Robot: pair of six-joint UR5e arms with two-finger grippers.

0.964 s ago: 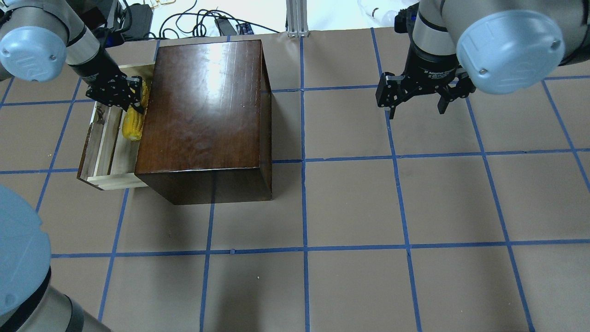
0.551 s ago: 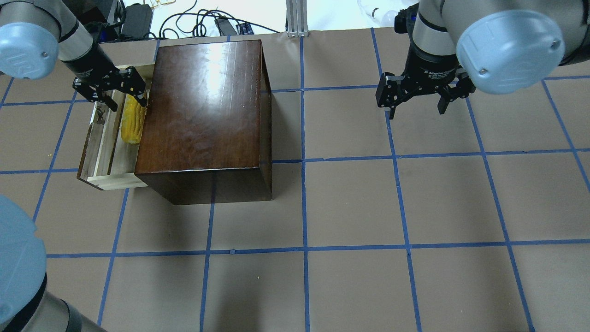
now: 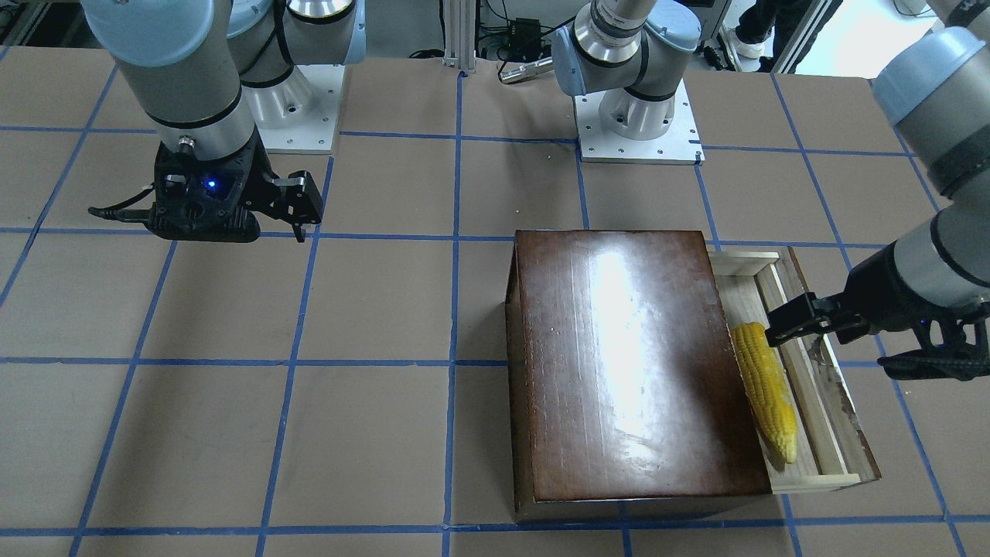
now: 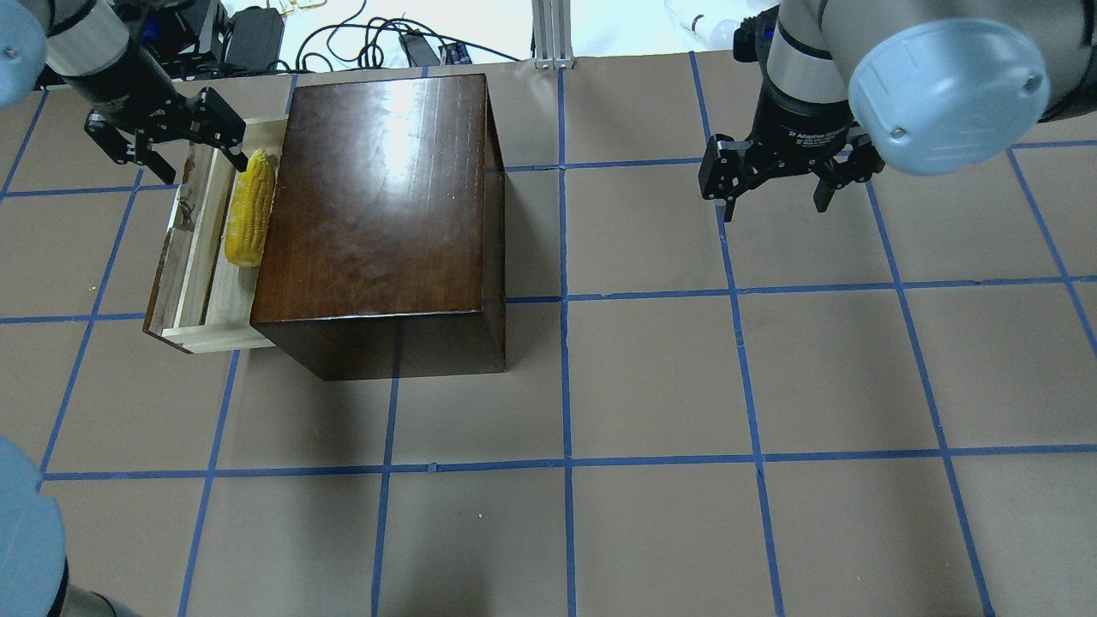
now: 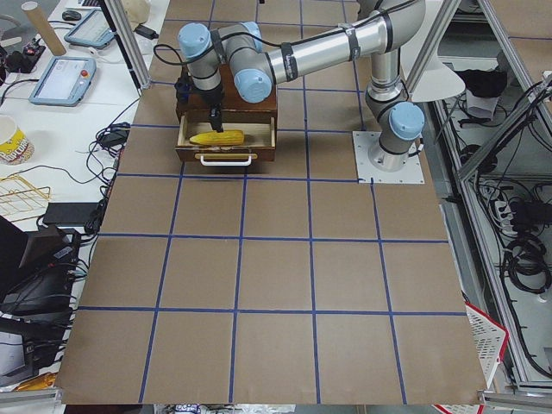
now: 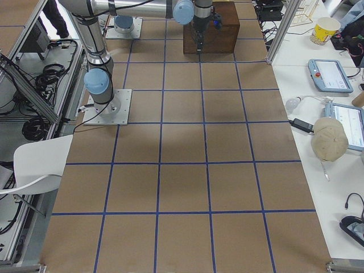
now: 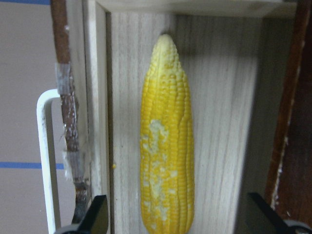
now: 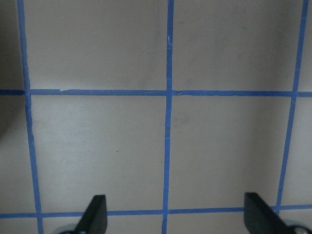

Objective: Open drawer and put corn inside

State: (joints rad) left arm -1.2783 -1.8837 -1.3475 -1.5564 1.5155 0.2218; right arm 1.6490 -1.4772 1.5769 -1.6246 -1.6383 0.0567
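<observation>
1. The tapered yellow corn cob (image 4: pixel 250 210) with bumpy kernels lies flat on the floor of the shallow pale-wood drawer (image 4: pixel 199 257), close against the glossy dark-brown wooden box (image 4: pixel 377 206) that the drawer belongs to. Nothing touches the corn cob.
2. The drawer, with its scuffed dark-brown front panel and whitish handle (image 7: pixel 44 161), stands pulled out from the box on the robot's left side. It is open wide enough for the whole corn cob to show in the overhead view.
3. The left tool (image 4: pixel 206 171) hovers above the drawer's far end, beside the box's far left corner. Its fingers are spread wide and it holds nothing; the wrist view shows both fingertips clear of the corn cob on either side.
4. The right tool (image 4: pixel 776 206) hangs over the brown paper-covered table (image 4: pixel 651 386), well apart from the box on its left. It is likewise spread wide and empty.
5. Judged against the task sentence, both parts look done: the drawer is open and the corn cob is inside. At most the left arm has to draw clear of the box; closing the drawer is not asked for.
</observation>
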